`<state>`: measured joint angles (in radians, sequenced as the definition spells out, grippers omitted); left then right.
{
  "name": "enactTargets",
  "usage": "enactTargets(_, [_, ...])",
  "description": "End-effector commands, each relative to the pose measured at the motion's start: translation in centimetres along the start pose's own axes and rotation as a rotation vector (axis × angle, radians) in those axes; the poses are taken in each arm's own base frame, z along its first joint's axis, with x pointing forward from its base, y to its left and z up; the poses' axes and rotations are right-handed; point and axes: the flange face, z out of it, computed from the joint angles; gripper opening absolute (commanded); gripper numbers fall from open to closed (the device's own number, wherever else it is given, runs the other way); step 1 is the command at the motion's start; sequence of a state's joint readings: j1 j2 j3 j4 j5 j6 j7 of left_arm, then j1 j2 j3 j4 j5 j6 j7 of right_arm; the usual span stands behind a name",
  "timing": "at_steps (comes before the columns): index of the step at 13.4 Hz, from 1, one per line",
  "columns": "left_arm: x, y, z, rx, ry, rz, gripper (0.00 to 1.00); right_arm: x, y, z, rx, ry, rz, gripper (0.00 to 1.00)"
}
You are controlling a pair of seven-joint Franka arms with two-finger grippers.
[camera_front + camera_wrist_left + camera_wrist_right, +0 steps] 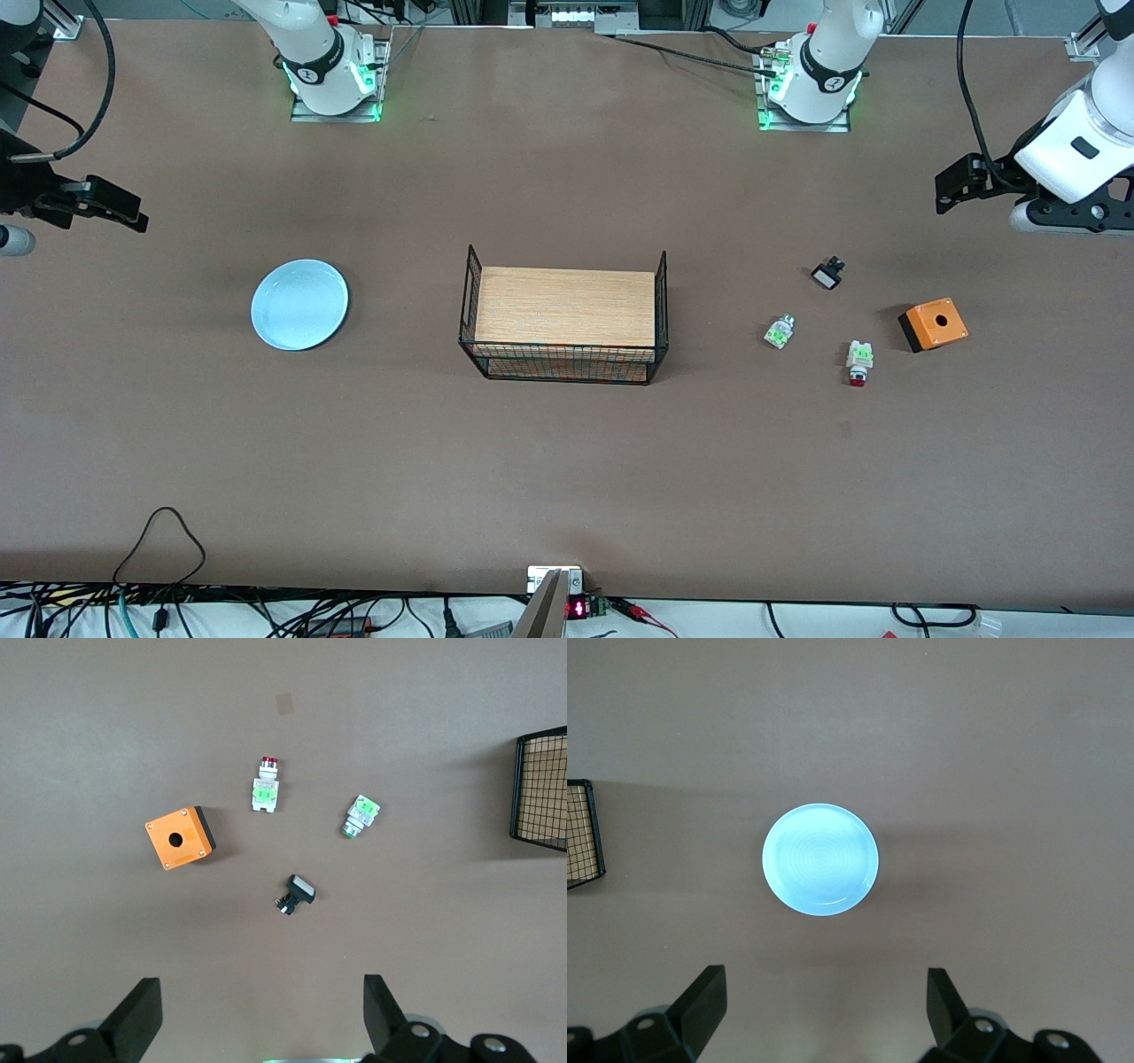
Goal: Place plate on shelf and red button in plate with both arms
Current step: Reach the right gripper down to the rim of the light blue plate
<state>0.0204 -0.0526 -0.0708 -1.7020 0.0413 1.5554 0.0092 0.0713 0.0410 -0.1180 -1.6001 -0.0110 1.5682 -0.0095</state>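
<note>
The red button [858, 363] lies on its side on the table [567, 461], toward the left arm's end. Its long axis runs roughly toward the front camera, with the red cap at the end nearest that camera and the white body with green tabs at the end nearer the robots. Around it sit three other small parts, each apart from it: a white-and-green part [779, 331] toward the middle of the table, a black-and-white part [827, 274] farther from the front camera, and an orange box [933, 324] with a hole in its top, nearer the table's end.

The plate [299, 304] lies flat toward the right arm's end, alone, with bare table all round it. Between the two groups stands a black wire rack [563, 315] with a wooden top, well apart from both.

The left hand [950, 188] hangs in the air over the table's left-arm end, fingers spread wide and holding nothing. The right hand [124, 213] hangs over the table's other end, likewise spread and holding nothing.

The left wrist view looks straight down on all four small parts and shows the button's red cap [267, 762] pointing away from the hand's two dark fingers [133, 1014], plus a corner of the rack [540, 788]. The right wrist view shows faint concentric rings on the plate [820, 859] and its glossy rim, which the front view does not.
</note>
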Motion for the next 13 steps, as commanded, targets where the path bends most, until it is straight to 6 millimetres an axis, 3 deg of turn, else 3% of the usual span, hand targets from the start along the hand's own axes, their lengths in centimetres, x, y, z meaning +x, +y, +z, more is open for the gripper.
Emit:
enactTargets(1, [0.1, -0.1, -0.5, 0.015, -0.019, 0.000, 1.00, -0.7, -0.1, -0.2, 0.004, -0.007, -0.010, 1.00])
enactTargets(6, [0.2, 0.5, -0.5, 0.017, -0.016, 0.010, 1.00, 0.0, -0.5, 0.8, 0.000, -0.019, -0.014, 1.00])
enactTargets(10, [0.2, 0.5, -0.6, 0.019, -0.014, 0.009, 1.00, 1.9, -4.9, 5.4, -0.025, -0.101, -0.090, 1.00])
enactTargets(13, [0.2, 0.5, -0.6, 0.017, -0.014, 0.009, 1.00, 3.5, -5.9, 10.0, -0.040, -0.129, -0.103, 1.00])
